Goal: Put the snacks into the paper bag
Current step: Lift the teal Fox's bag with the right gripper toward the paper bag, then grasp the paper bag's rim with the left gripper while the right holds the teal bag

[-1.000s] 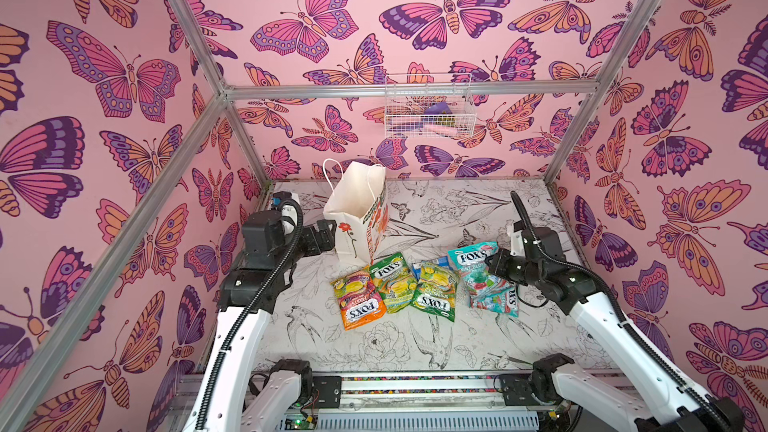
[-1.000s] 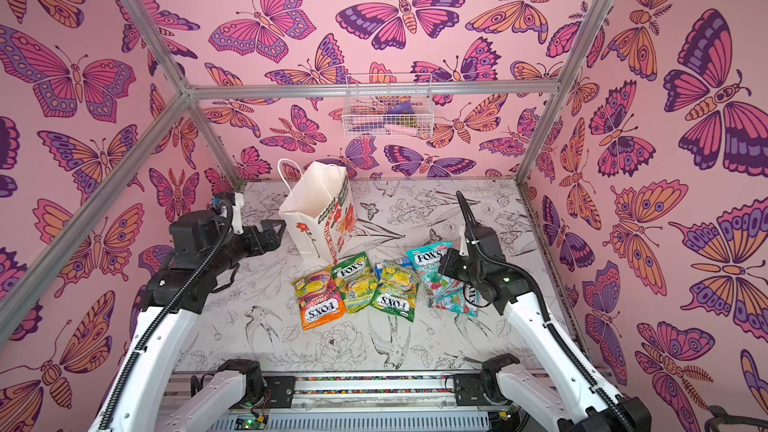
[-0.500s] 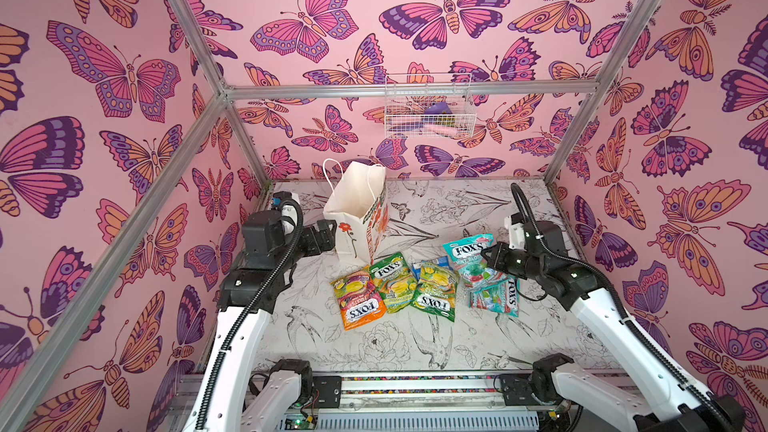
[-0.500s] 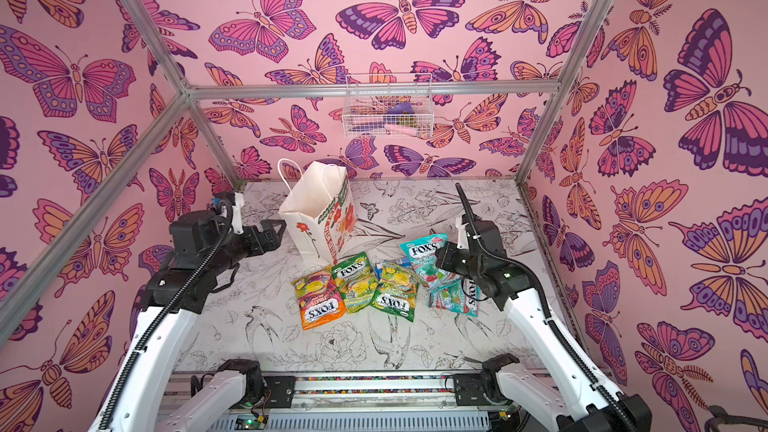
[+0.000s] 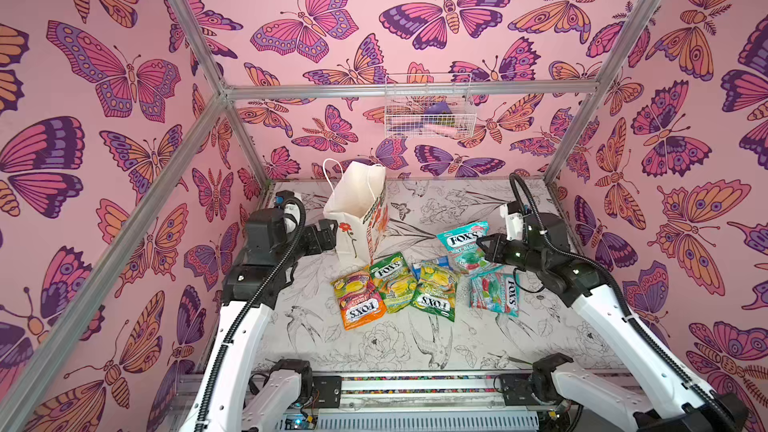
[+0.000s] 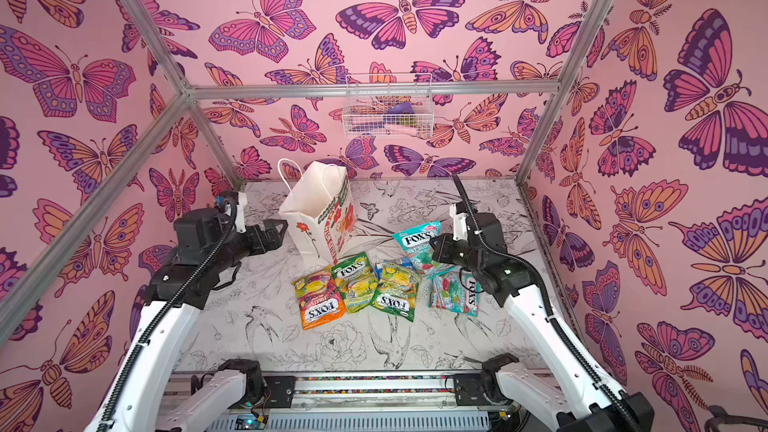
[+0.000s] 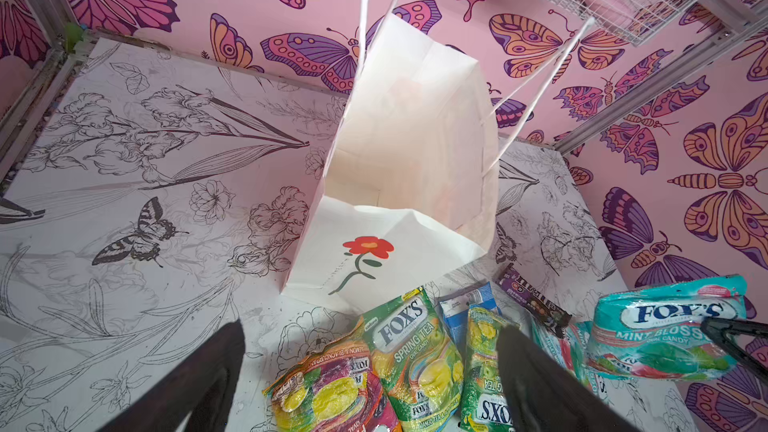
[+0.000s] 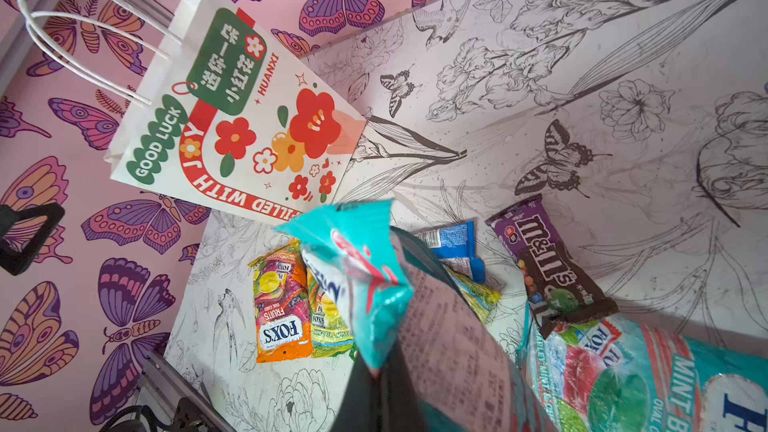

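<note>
Above the right half of the worktop [image 5: 291, 326] — a teal packet [image 5: 462, 243] pinched in the right gripper [image 5: 482, 243], lifted clear.
The paper bag [image 5: 353, 209] stands upright with its mouth open upward, off to the robot's left and further back, printed side facing the packet, which sticks out ahead of the gripper toward it. The left gripper [image 5: 328, 236] hangs spread wide and empty just beside the bag's flower face — nearer, but unloaded. An orange packet [image 5: 358, 303] and others lie flat between.

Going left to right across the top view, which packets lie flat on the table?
Orange packet, left green packet, right green packet, flat teal packet. The blue packet and the held teal packet overlap these; left out.
</note>
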Controlling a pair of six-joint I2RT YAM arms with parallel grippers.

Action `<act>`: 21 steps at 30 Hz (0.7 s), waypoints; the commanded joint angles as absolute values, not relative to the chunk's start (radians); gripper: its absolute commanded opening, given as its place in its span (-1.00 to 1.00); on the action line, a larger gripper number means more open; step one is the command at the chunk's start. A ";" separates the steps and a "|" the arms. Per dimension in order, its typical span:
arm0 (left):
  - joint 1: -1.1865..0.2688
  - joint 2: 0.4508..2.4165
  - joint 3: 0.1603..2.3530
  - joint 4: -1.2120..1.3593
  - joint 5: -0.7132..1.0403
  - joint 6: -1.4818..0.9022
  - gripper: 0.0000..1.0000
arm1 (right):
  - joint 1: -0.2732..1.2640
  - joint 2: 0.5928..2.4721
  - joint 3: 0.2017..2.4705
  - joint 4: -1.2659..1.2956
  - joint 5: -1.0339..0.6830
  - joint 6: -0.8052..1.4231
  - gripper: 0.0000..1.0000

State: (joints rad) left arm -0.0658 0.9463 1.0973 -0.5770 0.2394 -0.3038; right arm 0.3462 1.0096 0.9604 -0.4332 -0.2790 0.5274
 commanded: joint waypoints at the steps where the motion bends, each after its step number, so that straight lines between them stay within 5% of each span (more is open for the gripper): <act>1: -0.068 0.955 1.120 -0.582 0.246 -0.290 0.93 | 0.363 1.033 1.052 -0.387 -0.302 0.481 -1.00; 21: -0.066 1.150 1.314 -0.643 0.234 -0.200 0.75 | 0.443 1.085 1.184 -0.488 -0.363 0.265 -1.00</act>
